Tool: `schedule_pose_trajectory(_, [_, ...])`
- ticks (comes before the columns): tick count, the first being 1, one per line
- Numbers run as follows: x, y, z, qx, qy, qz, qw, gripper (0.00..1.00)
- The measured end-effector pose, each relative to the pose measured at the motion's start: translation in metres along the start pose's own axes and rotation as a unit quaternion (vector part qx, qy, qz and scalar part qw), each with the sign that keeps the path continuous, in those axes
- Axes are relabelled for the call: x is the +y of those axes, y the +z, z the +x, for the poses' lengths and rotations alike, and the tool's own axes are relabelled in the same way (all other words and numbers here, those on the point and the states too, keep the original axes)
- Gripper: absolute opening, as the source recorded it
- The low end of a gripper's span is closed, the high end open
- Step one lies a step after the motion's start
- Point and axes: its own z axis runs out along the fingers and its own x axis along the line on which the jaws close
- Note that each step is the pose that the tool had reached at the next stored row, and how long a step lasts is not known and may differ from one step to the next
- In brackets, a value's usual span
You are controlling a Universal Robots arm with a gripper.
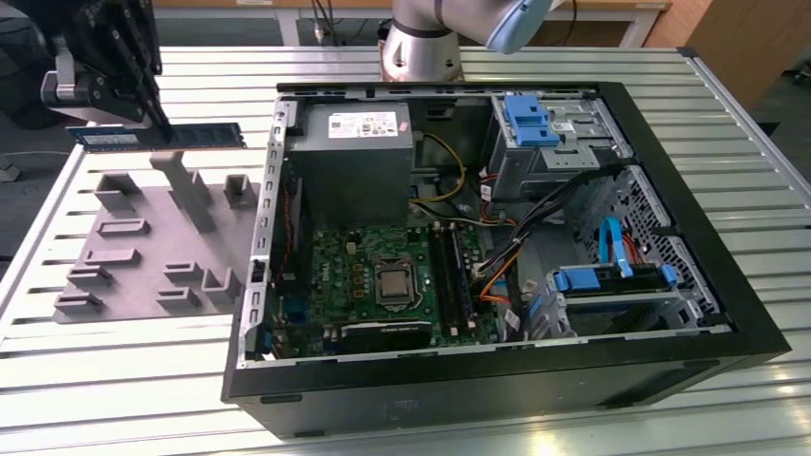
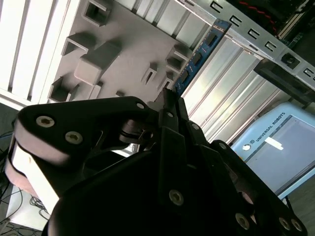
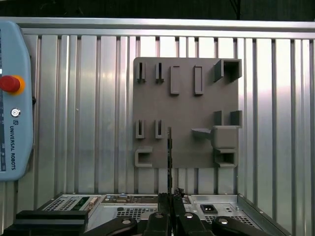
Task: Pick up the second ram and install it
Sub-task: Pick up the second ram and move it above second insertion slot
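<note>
Pick done: my claw (image 1: pixel 158 122) pinches the ram (image 1: pixel 203 135) by its top edge. It holds the stick level in the air above the fixture (image 1: pixel 133 249), upper left of the exterior view. Install remains: the ram is well apart from the slots (image 1: pixel 451 275) inside the case (image 1: pixel 507 389). The claw points straight down.

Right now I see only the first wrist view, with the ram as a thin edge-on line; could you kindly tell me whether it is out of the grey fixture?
Observer: Yes; in the exterior view the ram is held level above the grey fixture.
Operator: Thank you; where along it is the grip?
Observer: The gripper clamps it near mid-length, with blue board showing on both sides.
</note>
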Motion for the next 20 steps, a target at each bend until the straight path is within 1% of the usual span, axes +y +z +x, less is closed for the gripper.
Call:
schedule_pose_trajectory(12, [-0.0138,-0.0002,-0.0001,0.0,0.0,0.0,1.0,0.14])
schedule_pose_trajectory(20, [-0.0205,-0.0004,-0.0001,0.0,0.0,0.0,1.0,0.14])
